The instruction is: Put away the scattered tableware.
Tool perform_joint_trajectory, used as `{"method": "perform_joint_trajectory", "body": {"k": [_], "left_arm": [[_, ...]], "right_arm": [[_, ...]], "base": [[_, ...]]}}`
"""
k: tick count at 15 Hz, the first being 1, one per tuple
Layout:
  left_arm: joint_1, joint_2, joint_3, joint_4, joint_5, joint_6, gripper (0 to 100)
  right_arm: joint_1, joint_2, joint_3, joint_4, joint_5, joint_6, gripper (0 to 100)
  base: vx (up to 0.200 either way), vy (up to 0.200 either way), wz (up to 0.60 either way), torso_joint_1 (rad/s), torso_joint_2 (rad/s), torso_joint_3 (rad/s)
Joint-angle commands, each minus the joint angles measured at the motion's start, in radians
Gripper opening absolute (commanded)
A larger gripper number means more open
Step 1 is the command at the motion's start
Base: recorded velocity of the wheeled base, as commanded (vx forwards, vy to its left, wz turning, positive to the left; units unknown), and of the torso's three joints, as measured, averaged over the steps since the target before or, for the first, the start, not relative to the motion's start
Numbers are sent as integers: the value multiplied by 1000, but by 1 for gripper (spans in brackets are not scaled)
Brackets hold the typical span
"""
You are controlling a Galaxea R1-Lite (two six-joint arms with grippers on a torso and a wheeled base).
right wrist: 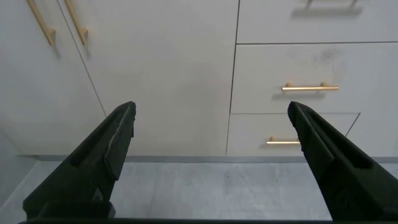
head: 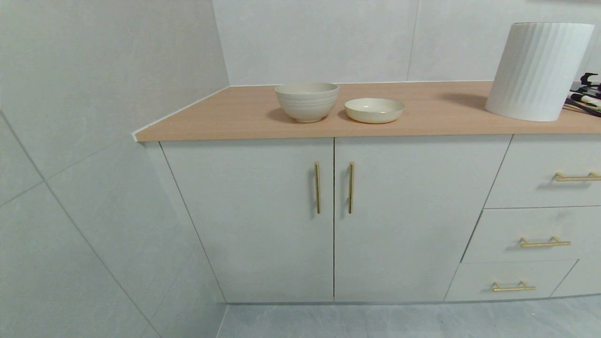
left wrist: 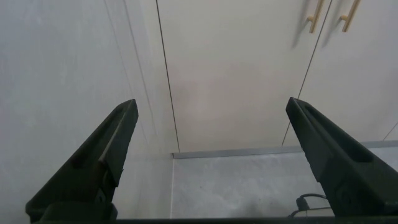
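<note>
Nothing stowed: bowl [head: 306, 101] and dish [head: 374, 110] sit upper-centre on counter [head: 225, 117]; left end effector [left wrist: 211, 104], right end effector [right wrist: 211, 107] released, empty.

Soft, bright, even light is filling the room. It is coming from above and the right, so the bowl [head: 306, 101] and the ribbed white canister [head: 537, 70] are casting faint shadows leftward on the bench [head: 225, 117]. The cabinet [head: 263, 225] edges are splaying outward toward the head view's sides.

Head high, facing cabinet doors [head: 263, 225]; wrists low, near, same doors.
</note>
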Motion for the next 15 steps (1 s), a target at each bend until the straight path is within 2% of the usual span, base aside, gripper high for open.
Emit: {"method": "perform_joint_trajectory", "body": {"k": [1,9,10,12,14,15], "left_arm": [[0,0,0,0,0,0,100],[0,0,0,0,0,0,100],[0,0,0,0,0,0,100],[0,0,0,0,0,0,100],[0,0,0,0,0,0,100],[0,0,0,0,0,0,100]], "right_arm": [[0,1,0,0,1,-1,100],[0,1,0,-2,-16,-2,100],[0,1,-23,-29,-21,2,100],[3,48,-150,-43,16,5,100],[3,74,-164,-42,27,5,100],[3,165,-204,-42,68,5,100]], "base": [[0,0,0,0,0,0],[0,0,0,0,0,0],[0,0,0,0,0,0],[0,0,0,0,0,0],[0,0,0,0,0,0],[0,0,0,0,0,0]]}}
